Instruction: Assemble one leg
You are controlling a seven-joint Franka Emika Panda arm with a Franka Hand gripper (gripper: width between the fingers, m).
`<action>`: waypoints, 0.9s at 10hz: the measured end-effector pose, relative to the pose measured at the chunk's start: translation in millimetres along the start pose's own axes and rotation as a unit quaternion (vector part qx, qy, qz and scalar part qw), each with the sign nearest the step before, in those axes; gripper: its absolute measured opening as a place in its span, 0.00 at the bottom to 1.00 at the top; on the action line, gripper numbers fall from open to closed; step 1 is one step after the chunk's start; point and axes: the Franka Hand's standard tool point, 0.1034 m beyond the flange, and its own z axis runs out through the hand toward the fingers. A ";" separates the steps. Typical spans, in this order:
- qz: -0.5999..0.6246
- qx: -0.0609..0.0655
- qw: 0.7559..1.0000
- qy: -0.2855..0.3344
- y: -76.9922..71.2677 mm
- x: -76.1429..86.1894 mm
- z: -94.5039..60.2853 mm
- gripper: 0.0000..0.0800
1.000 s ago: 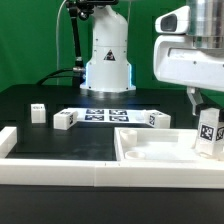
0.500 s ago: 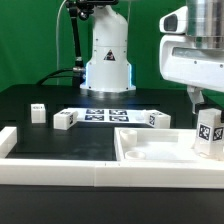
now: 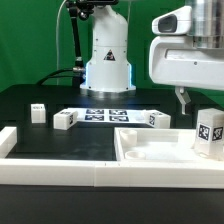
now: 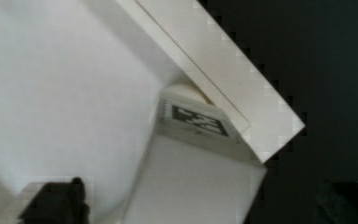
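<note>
A leg (image 3: 208, 133), a small white post with a black-and-white tag, stands upright at the right end of the large white panel (image 3: 150, 150). My gripper (image 3: 198, 100) hangs open around the leg's top, one finger to the exterior view's left of it. In the wrist view the leg's tagged face (image 4: 197, 120) shows against the panel's raised rim (image 4: 229, 70). The dark fingertips (image 4: 55, 203) stand wide apart with the leg between them. The gripper (image 4: 202, 212) is open and holds nothing.
Three more white legs lie on the black table: one at the left (image 3: 38, 113), one by the marker board's left end (image 3: 64, 120), one by its right end (image 3: 155, 119). The marker board (image 3: 105, 114) lies before the robot base (image 3: 107, 60). A white rim (image 3: 8, 140) borders the front.
My gripper has opened. The leg stays upright on the panel.
</note>
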 end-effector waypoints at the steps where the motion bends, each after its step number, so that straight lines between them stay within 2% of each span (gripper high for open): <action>1: -0.037 -0.001 0.999 0.000 -1.2 -1.2 0.1 0.81; 2: -0.098 -0.005 0.995 0.003 -3.0 -3.2 0.3 0.81; 4: -0.172 -0.005 0.985 0.004 -6.6 -6.3 0.2 0.81; 9: -0.358 -0.006 0.934 0.004 -5.1 -4.0 0.2 0.81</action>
